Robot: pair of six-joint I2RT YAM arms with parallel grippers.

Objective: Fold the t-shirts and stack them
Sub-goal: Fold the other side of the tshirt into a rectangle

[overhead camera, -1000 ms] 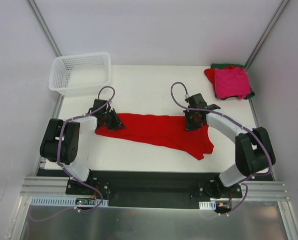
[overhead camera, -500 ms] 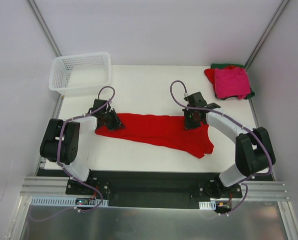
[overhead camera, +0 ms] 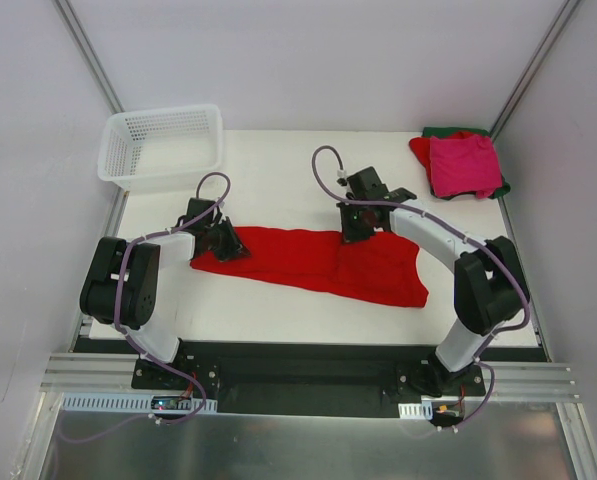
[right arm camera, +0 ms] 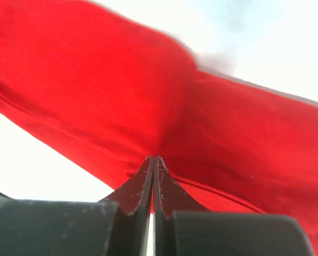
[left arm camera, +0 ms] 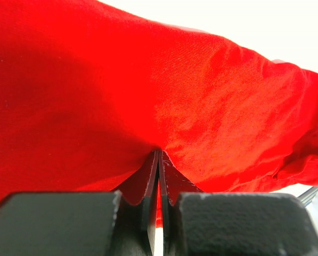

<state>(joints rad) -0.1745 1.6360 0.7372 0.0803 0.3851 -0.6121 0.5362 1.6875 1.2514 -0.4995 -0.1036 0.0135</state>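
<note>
The bright red t-shirt (overhead camera: 308, 262) lies left-to-right — left gripper (overhead camera: 224, 246) clamps its left end, right gripper (overhead camera: 352, 230) its far edge.

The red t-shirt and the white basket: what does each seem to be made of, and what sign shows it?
Red t-shirt: soft cloth, matte, probably knit cotton; fine weave and creases show close up. White basket: likely rigid plastic, faintly glossy; moulded mesh walls hold their shape.

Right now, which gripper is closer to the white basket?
Left. The left gripper sits just on the basket's near side, clamped on the red t-shirt; the right gripper grips it farther right.
</note>
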